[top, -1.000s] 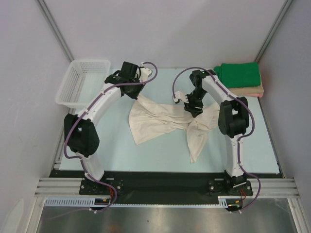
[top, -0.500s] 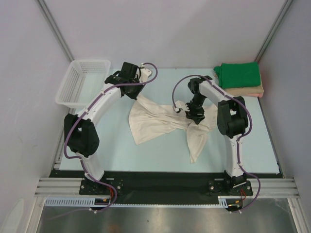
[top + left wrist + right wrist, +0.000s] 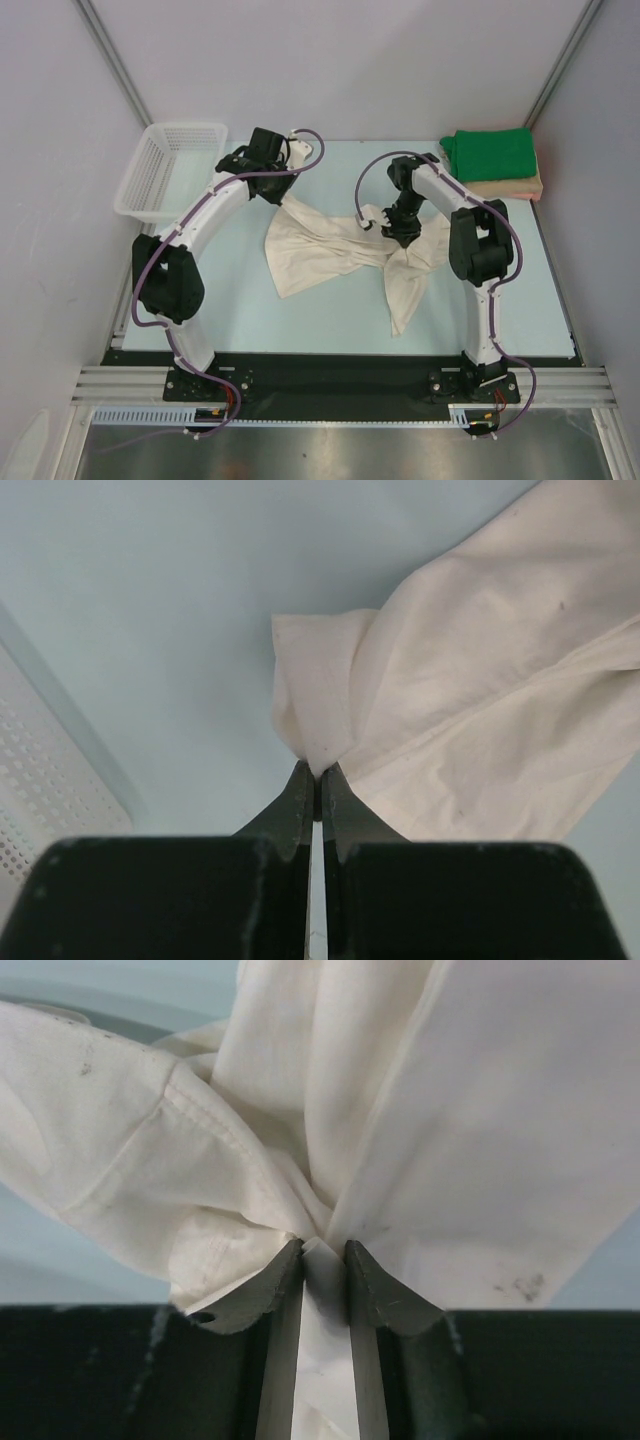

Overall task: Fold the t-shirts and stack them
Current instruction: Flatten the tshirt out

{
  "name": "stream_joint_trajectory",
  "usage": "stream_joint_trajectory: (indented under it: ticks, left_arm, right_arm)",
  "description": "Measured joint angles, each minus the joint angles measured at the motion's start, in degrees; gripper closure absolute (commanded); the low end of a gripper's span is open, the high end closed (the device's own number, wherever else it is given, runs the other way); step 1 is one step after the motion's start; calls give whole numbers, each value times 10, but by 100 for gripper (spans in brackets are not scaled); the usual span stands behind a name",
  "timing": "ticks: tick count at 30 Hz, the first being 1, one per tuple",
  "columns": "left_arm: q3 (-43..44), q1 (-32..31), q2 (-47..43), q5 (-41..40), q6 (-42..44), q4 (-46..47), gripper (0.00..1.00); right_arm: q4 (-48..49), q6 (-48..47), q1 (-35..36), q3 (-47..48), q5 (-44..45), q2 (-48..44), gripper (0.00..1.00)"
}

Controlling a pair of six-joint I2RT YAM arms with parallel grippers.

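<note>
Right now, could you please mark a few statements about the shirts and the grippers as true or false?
1. The left gripper is shut on an edge of the cream shirt. True.
2. The green shirt lies in the basket. False: it sits folded on the peach shirt at the far right, and the basket stands at the far left.
3. The right gripper pinches a fold of the cream shirt. True.
4. The cream shirt is neatly folded. False: it lies crumpled on the table between the arms.
</note>
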Motion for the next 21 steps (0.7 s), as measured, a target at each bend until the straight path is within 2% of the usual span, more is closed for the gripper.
stream_joint_trajectory:
  ticks: [7, 10, 21]
  left_arm:
    - [12, 0, 0, 0, 0, 0, 100]
    - [15, 0, 0, 0, 0, 0, 100]
    - [19, 0, 5, 0, 0, 0, 99]
  right_arm:
    - [-3, 5, -4, 7, 0, -14, 70]
    - [-4, 14, -4, 11, -1, -14, 64]
    - [-5, 25, -7, 21, 0, -14, 65]
